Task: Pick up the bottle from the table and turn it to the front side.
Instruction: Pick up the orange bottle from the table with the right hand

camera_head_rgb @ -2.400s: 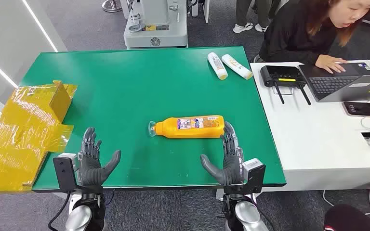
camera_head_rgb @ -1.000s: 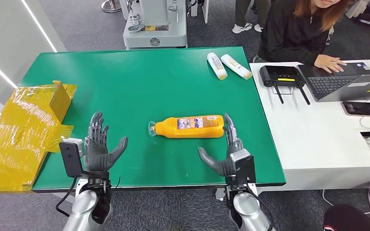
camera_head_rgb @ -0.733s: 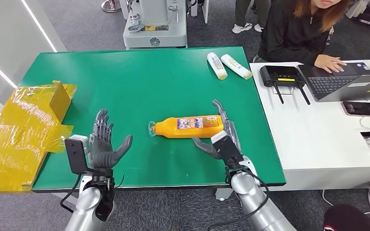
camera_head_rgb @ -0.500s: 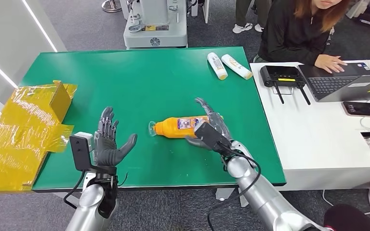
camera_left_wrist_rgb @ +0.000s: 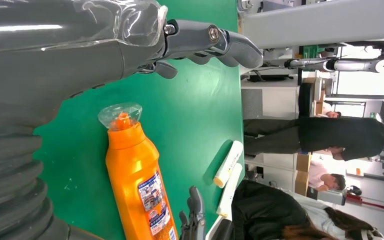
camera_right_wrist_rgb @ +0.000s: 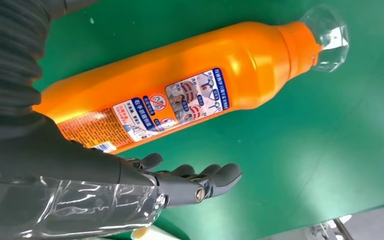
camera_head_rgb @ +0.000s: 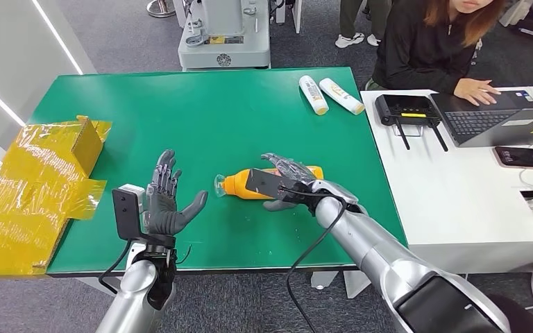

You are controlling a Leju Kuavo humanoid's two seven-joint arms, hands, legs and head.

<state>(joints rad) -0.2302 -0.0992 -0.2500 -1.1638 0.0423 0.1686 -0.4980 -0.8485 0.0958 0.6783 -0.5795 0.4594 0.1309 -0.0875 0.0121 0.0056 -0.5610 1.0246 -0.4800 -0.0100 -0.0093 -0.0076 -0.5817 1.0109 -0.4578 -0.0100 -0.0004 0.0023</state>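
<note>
- The bottle (camera_head_rgb: pixel 272 182) lies on its side near the middle of the green tabletop (camera_head_rgb: pixel 201 118), clear cap toward the robot's left, a printed label facing up.
- The right hand (camera_head_rgb: pixel 286 182) hovers over the bottle's mid-body, fingers (camera_head_rgb: pixel 275 161) spread and arched across it, thumb on the near side; the right wrist view shows a gap between fingers and bottle, so nothing is gripped yet.
- The left hand (camera_head_rgb: pixel 168 201) stands just beside the cap end, palm toward the bottle, fingers apart, holding nothing.
- To grip well, I judge the right hand should settle on the wide part of the body, fingers behind, thumb in front, closing evenly so the round bottle does not roll away.
- Lift only far enough to clear the tabletop before rolling the bottle about its long axis.
- The left hand could steady the neck; it should not press on the thin clear cap.
- The plastic looks smooth, so a firm wrap should beat a fingertip pinch.
</note>
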